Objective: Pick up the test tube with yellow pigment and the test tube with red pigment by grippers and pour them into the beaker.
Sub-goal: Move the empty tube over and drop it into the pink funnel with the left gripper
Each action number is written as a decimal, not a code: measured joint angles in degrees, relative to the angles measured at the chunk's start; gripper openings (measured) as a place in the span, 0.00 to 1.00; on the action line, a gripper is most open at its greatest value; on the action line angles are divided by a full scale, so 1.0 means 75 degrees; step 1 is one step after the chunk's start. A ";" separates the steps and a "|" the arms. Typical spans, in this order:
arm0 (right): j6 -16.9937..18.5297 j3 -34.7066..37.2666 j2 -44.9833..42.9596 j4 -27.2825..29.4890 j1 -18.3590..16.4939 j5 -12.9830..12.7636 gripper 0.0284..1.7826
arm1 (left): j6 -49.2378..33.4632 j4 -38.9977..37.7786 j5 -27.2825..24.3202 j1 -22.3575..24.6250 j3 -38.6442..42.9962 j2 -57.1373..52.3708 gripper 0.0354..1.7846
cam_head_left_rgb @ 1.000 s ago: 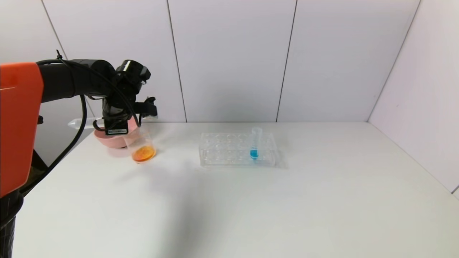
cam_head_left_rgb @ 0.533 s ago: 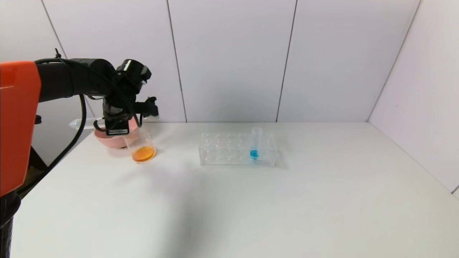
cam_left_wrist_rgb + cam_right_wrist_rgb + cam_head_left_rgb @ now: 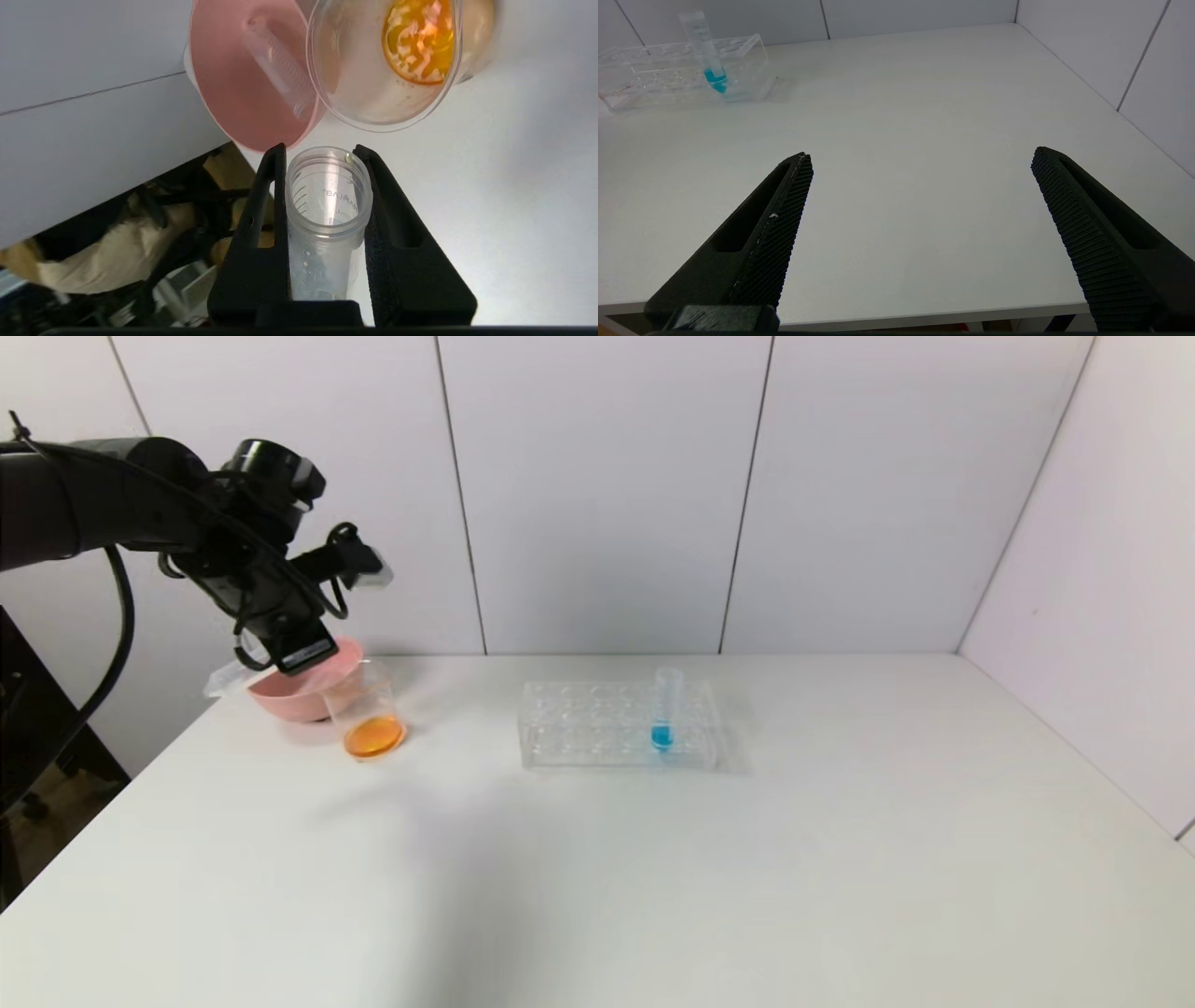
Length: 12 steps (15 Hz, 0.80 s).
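Orange liquid sits in the beaker (image 3: pixel 372 714); left end effector (image 3: pixel 322 154) has swung toward the pink bowl (image 3: pixel 294 695) beside it, pinching an emptied tube (image 3: pixel 327 210). Right end effector (image 3: pixel 920 158) spread wide.

A laboratory-style test bench: a plain white tabletop (image 3: pixel 653 877) enclosed by white wall panels (image 3: pixel 597 495). On it sits a clear tube rack (image 3: pixel 597 726) holding a blue-liquid tube (image 3: pixel 664 709); left of the rack stand a beaker (image 3: pixel 366 709) and a pink bowl (image 3: pixel 294 695).
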 joint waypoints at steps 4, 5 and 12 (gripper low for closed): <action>-0.0003 0.0000 0.0002 0.0000 0.0000 0.0000 0.96 | -0.2708 -0.0618 -0.1115 0.0280 0.0158 -0.0390 0.24; 0.0000 0.0000 0.0002 0.0000 0.0000 0.0000 0.96 | -0.3477 -0.1146 -0.1136 0.0302 0.0361 -0.0455 0.24; -0.0003 0.0000 0.0002 0.0000 0.0000 0.0000 0.96 | -0.5409 -0.6250 -0.0887 0.0624 0.5196 -0.1920 0.24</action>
